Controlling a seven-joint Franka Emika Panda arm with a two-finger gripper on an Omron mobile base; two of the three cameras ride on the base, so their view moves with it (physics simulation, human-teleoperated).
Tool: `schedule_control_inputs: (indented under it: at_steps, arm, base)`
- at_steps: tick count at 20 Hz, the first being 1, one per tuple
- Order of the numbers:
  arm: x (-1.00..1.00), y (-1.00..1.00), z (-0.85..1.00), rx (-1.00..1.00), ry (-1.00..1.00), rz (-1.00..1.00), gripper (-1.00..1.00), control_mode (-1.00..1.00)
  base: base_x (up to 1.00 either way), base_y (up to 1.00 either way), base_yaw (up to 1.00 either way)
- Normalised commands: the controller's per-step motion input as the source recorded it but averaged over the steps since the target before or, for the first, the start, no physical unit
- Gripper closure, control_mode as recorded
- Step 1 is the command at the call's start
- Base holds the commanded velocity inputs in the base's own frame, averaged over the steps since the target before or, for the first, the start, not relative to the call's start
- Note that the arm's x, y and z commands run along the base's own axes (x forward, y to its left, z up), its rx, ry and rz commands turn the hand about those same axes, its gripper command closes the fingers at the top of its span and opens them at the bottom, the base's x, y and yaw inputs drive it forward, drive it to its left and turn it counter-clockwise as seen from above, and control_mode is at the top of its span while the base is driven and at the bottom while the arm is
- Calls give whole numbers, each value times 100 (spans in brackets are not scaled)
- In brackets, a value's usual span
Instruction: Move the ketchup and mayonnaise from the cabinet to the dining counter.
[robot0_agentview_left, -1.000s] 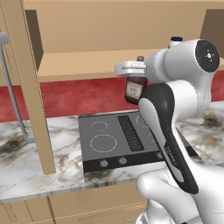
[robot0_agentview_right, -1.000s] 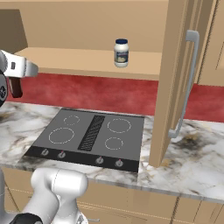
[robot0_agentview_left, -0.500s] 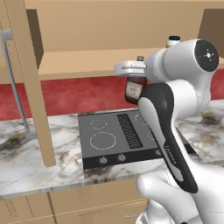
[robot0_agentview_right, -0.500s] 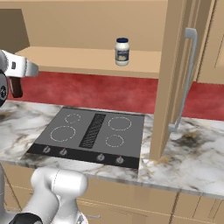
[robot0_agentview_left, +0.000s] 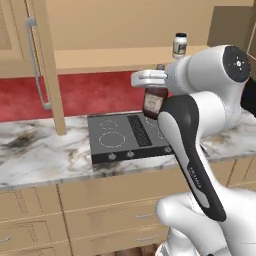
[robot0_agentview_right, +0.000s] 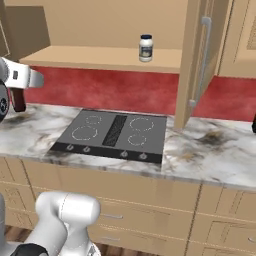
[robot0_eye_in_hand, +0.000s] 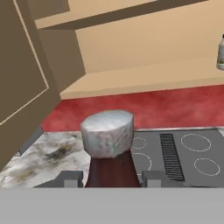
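The ketchup (robot0_agentview_left: 155, 102), a dark red-brown bottle, hangs in my gripper (robot0_agentview_left: 156, 86), which is shut on it in front of the cooktop's left side. In the right base view the gripper (robot0_agentview_right: 20, 92) and the ketchup (robot0_agentview_right: 19, 104) sit at the far left edge. Seen from the hand, the ketchup (robot0_eye_in_hand: 107, 135) fills the space between my fingertips (robot0_eye_in_hand: 72, 178). The mayonnaise (robot0_agentview_left: 180, 45) (robot0_agentview_right: 145, 48), a white jar with a dark lid, stands on the open cabinet's shelf (robot0_agentview_left: 100, 57). The dining counter is out of view.
A black cooktop (robot0_agentview_left: 130, 137) is set in the marble worktop (robot0_agentview_left: 45, 155) under the cabinet. Open cabinet doors with silver bar handles hang at the left (robot0_agentview_left: 42, 65) and at the right (robot0_agentview_right: 202, 60). Tan drawer units (robot0_agentview_right: 150, 215) run below.
Both base views have pulled back from the worktop, so more of the drawers shows: the base has driven. The ketchup stays held in the gripper. The mayonnaise has not moved on the shelf.
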Motion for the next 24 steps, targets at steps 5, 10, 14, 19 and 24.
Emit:
schedule_control_inputs:
  at_steps: [5, 10, 14, 19, 24]
  arm:
    - [0, 0, 0, 0, 0, 0, 100, 100]
    - [0, 0, 0, 0, 0, 0, 100, 100]
    - [0, 0, 0, 0, 0, 0, 100, 100]
    - [0, 0, 0, 0, 0, 0, 100, 100]
    - [0, 0, 0, 0, 0, 0, 100, 100]
  base:
    - [-64, -2, 36]
    - [-50, -8, 73]
    - [-35, -10, 89]
    - [-22, -2, 99]
    - [-12, 0, 100]
